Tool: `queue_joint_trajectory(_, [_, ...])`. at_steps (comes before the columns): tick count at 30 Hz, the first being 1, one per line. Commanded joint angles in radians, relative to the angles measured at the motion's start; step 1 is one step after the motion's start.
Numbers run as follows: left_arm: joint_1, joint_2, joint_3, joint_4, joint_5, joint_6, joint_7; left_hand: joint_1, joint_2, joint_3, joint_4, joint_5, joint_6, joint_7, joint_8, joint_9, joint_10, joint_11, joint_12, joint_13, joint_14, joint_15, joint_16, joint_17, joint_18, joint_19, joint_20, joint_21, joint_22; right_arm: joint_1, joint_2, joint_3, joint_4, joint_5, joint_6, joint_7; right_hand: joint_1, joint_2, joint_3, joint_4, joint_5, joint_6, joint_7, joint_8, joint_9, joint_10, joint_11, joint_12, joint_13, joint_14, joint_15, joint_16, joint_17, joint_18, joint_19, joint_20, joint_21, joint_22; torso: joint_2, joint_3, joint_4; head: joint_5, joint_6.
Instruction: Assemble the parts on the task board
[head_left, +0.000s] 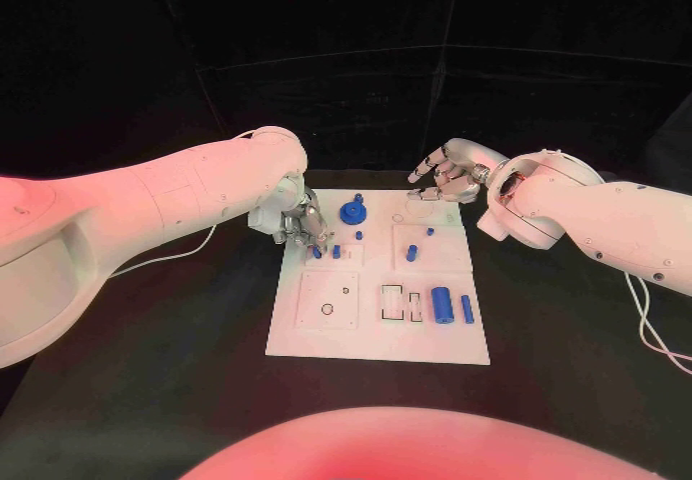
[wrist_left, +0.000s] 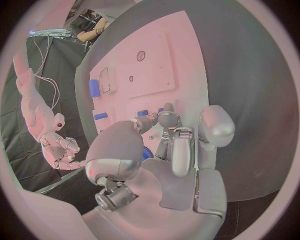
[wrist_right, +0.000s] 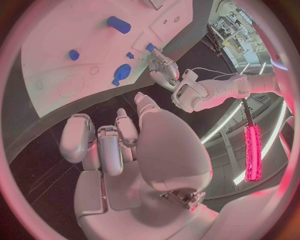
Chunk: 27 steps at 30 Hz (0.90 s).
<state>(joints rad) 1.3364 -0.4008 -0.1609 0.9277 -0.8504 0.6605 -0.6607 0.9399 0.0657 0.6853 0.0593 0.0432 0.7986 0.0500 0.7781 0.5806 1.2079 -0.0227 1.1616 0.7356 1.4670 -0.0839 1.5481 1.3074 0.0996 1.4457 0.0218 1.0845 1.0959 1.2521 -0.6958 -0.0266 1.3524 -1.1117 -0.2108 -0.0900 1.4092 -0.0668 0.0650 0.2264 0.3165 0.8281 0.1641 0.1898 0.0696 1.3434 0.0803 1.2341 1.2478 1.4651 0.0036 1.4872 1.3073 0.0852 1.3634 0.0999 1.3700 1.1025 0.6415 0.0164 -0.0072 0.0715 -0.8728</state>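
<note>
Task board (head_left: 378, 340) lies flat mid-tabletop (head_left: 173, 380). Blue parts on it: round knobbed piece (head_left: 353, 213) at far edge, small pegs (head_left: 410, 251) mid-board, cylinder (head_left: 443, 306) and slim rod (head_left: 467, 309) near right edge. Left hand (head_left: 302, 226) over board's far-left corner, fingertips at small blue peg (head_left: 317, 251); grip unclear. Right hand (head_left: 444, 178) hovers beyond far edge, fingers partly curled, holding nothing.

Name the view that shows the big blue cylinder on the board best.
Head view: the big blue cylinder lies unobstructed at the task board's near right. The left wrist view shows it small, the right one not at all.
</note>
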Motion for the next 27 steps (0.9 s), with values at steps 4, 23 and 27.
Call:
queue_joint_trajectory(4, [0.001,0.003,0.000,-0.004,-0.003,-0.009,0.001,-0.022,-0.035,-0.060,0.025,0.003,0.005,0.001,0.009,0.006,-0.005,0.000,-0.003,-0.001,0.088,-0.004,-0.002,0.198,0.009,-0.001,-0.006,-0.004,0.001,0.002,0.000,0.001,0.002,-0.002,0.005,0.006,-0.003,0.005,-0.006,-0.001,0.005,0.006,0.000,0.006,-0.002,-0.002,-0.007,-0.002,-0.002,0.069,-0.008,-0.007,0.101,0.005,-0.007,0.001,-0.008,-0.004,0.000,0.0001,-0.0007,0.000,0.000])
queue_joint_trajectory(23, [0.001,0.009,0.000,-0.012,-0.003,-0.005,-0.003,-0.031,-0.047,-0.163,0.058,0.003,0.006,-0.001,0.006,0.010,-0.006,-0.002,-0.002,0.000,0.088,-0.005,-0.002,0.198,0.009,0.000,-0.006,-0.009,0.000,0.002,0.000,0.001,0.002,-0.002,0.009,0.005,-0.003,0.005,-0.006,-0.001,0.005,0.006,0.000,0.006,-0.002,-0.002,-0.007,-0.002,-0.002,0.069,-0.008,-0.007,0.101,0.005,-0.007,0.001,-0.008,-0.004,0.000,-0.0002,-0.0005,-0.001,0.000])
queue_joint_trajectory(27, [0.001,0.008,0.000,-0.011,-0.003,0.001,-0.005,-0.029,-0.047,-0.169,0.059,0.003,0.006,-0.002,0.006,0.011,-0.006,-0.002,-0.001,0.001,0.088,-0.005,-0.002,0.199,0.009,0.001,-0.006,-0.008,0.001,0.002,0.000,0.001,0.002,-0.002,0.009,0.005,-0.003,0.005,-0.006,-0.001,0.005,0.006,0.000,0.006,-0.002,-0.002,-0.007,-0.002,-0.002,0.069,-0.008,-0.007,0.101,0.005,-0.007,0.001,-0.008,-0.004,0.000,-0.0002,-0.0001,-0.002,0.000])
